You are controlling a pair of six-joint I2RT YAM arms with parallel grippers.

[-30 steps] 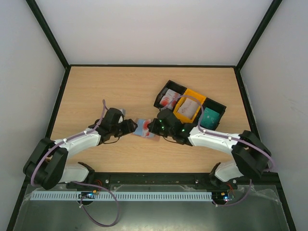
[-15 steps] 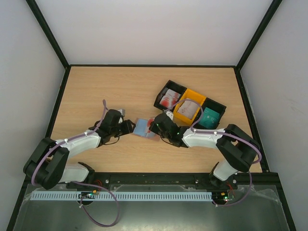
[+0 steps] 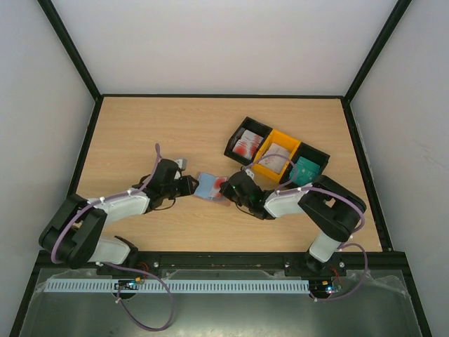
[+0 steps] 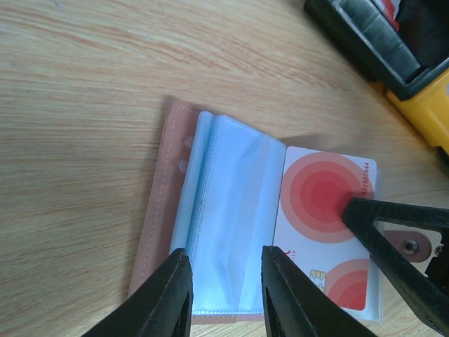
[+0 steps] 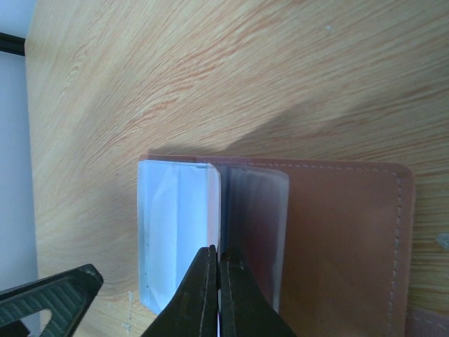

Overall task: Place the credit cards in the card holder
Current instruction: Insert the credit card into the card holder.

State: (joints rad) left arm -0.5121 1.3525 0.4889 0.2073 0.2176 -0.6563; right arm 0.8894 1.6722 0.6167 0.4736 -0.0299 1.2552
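From above, the holder [image 3: 209, 187] lies open on the bench [image 3: 154, 133] near the middle – its long axis runs left to right, a little tilted, one end toward each arm. The left gripper [image 3: 190, 184] sits at its left end and the right gripper [image 3: 225, 189] at its right end. Behind them, three trays [image 3: 276, 156] stand in a slanted row with cards [image 3: 306, 170] inside. In the left wrist view, the brown cover faces down, blue pockets [image 4: 224, 210] are fanned across it, and a white card [image 4: 326, 235] with red circles lies flat on the right half. The card's long axis runs along the fold, chip end nearest the camera. The left gripper [image 4: 223, 295] is partly spread, astride the near edge of the pockets – whether it presses them cannot be told. A right finger [image 4: 393, 235] rests its tip on the card's large red circle. In the right wrist view, the right gripper [image 5: 216, 281] is pressed together, tips at the seam between pale card and clear pocket, brown cover to the right.
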